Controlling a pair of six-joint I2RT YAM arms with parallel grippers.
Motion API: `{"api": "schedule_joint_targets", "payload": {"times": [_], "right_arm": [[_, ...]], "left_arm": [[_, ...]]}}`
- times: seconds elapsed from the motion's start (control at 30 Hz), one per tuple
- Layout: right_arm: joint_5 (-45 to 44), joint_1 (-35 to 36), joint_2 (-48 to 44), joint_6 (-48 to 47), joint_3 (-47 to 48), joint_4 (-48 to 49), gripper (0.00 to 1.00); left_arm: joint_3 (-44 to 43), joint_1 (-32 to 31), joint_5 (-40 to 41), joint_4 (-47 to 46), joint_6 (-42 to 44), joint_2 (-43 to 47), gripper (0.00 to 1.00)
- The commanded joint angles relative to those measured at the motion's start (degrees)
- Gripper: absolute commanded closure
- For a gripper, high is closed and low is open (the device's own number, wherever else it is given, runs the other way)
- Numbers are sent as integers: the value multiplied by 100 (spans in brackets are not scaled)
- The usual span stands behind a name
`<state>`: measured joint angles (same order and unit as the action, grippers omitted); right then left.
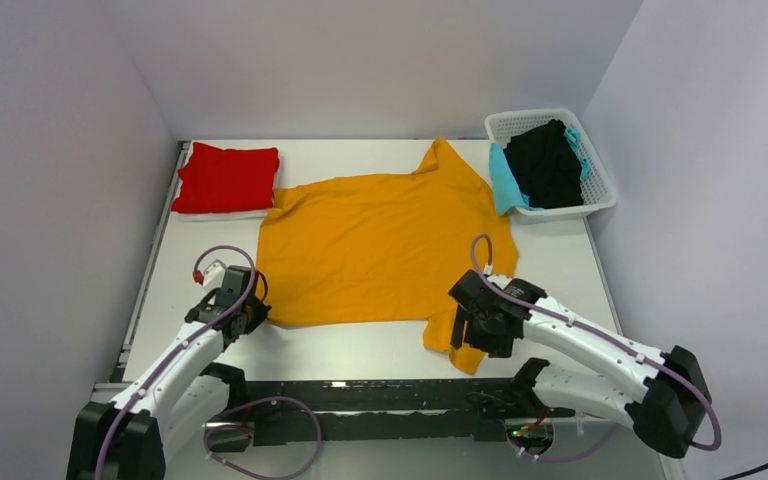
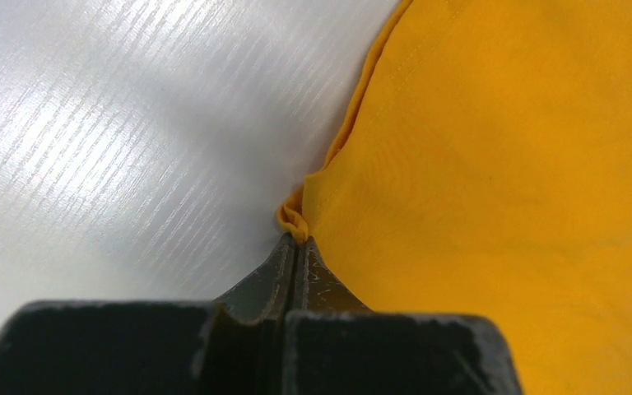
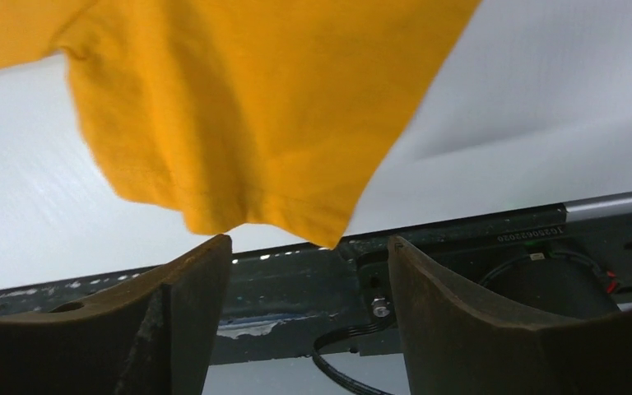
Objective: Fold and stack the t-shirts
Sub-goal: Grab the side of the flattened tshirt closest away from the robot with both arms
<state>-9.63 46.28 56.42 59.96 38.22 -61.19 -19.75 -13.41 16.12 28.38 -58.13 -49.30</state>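
Across the white table (image 1: 560, 265), enclosed by pale walls at left, rear and right, the mustard-orange t-shirt (image 1: 380, 245) lies spread flat in the middle. One sleeve points to the rear edge and the other reaches toward the near edge. Bare table shows on the left of the shirt, on its right below the basket, and in a narrow strip between its near edge and the black rail at the arm bases.

The white lattice basket (image 1: 532, 116) sits in the rear right corner, close against the right wall. The red t-shirt (image 1: 225, 178) rests folded at the rear left corner, its right edge just beside the orange cloth. The black t-shirt (image 1: 545, 165) is heaped inside the basket. The teal t-shirt (image 1: 505, 180) hangs over the basket's left rim, near the orange shirt's rear sleeve.

The right end effector (image 1: 465, 335) is at the near sleeve. In the right wrist view its fingers stand spread (image 3: 309, 247), with the sleeve hem just past the tips and not gripped.

The left end effector (image 1: 252, 312) is at the shirt's near left corner. In the left wrist view its fingers are pressed together (image 2: 298, 247), pinching a small bunched fold of the orange hem, with bare table to the left.
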Motion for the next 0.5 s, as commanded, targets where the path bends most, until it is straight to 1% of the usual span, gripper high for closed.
{"api": "schedule_joint_targets", "payload": {"times": [0.0,0.2,0.27,0.47], "right_arm": [[-63,15,372,201,-199,97,31],[537,22,1133,-435,-384,1495,43],[677,26,1340,-515,-420,1736,46],[582,12,1612,-562,-582,1554,51]], "left_arm": [[-123,7,63,36,65,135,100],[-144,6,60,57,76,115,100],[-128,5,37,27,74,96,100],[-109,7,14,-3,56,78,100]]}}
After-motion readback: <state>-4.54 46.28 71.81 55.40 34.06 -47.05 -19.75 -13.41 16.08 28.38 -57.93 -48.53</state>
